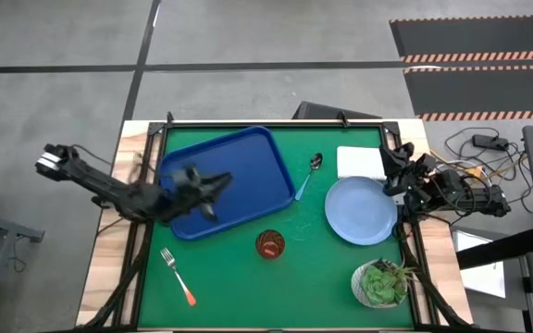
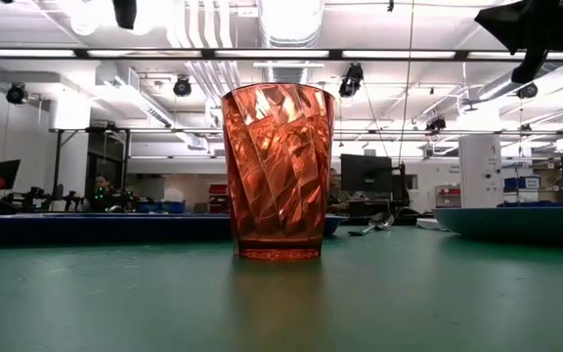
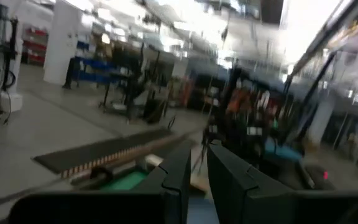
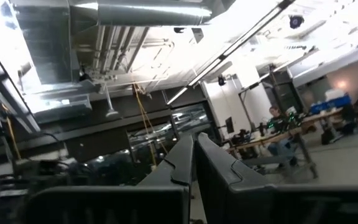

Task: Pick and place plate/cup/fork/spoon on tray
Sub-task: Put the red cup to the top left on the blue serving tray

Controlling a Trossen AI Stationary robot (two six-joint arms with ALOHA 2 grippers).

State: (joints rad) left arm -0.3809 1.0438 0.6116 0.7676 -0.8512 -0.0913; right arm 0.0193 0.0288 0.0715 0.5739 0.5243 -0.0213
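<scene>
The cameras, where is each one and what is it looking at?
High view: above the table, looking straight down; both arms show, left gripper over the tray.
Low view: at tabletop height, facing the cup up close.
Left wrist view: on the left arm, facing the room past its closed fingers.
Right wrist view: on the right arm, tilted toward the ceiling.
High and low views share the cup.

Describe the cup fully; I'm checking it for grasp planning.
The cup is a small translucent red-brown tumbler, plastic by its look, with faceted, swirled walls, wider at the rim than the base. It stands upright and looks empty on the green table, near the tray's edge, apart from the plate. Nothing touches it.
</scene>
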